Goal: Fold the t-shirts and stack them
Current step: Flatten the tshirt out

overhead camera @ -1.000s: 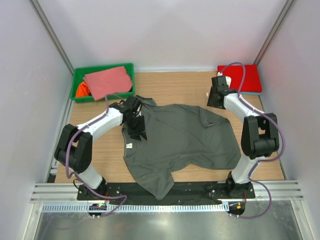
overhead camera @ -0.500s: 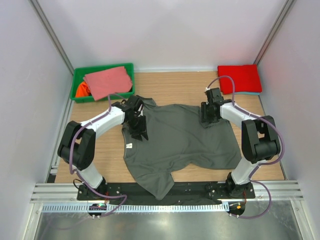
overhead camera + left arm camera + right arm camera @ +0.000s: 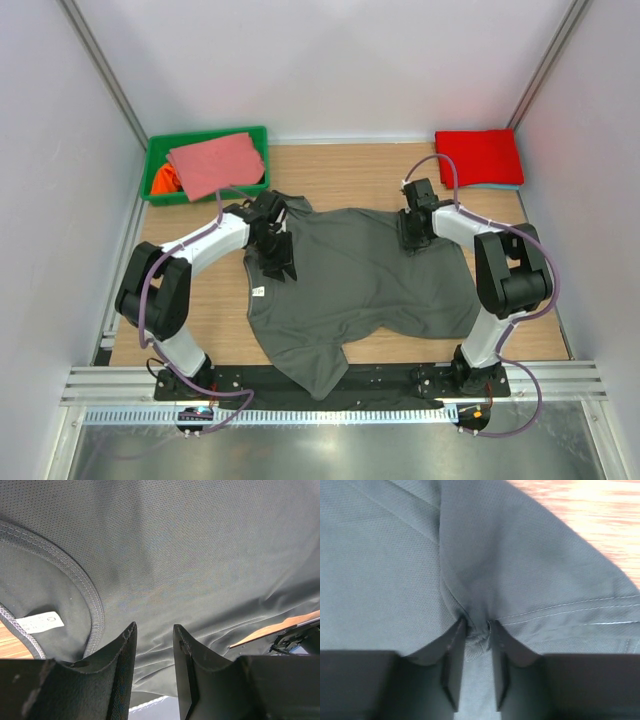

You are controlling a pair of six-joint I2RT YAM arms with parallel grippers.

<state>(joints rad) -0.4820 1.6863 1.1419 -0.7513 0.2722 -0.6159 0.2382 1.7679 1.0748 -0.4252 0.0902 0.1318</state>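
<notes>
My right gripper (image 3: 477, 622) is pinched on a pucker of the dark grey shirt (image 3: 360, 280) near its far right edge. My left gripper (image 3: 154, 627) stands narrow over the cloth beside the collar and its white label (image 3: 42, 622) (I cannot tell whether it truly clamps). The shirt lies spread across the middle of the wooden bench (image 3: 350, 180), one part draping over the near edge. A red shirt (image 3: 480, 157) lies folded in the far right corner. A green bin (image 3: 160, 150) in the far left corner holds a pink shirt (image 3: 215, 163). White walls (image 3: 330, 70) close in three sides.
</notes>
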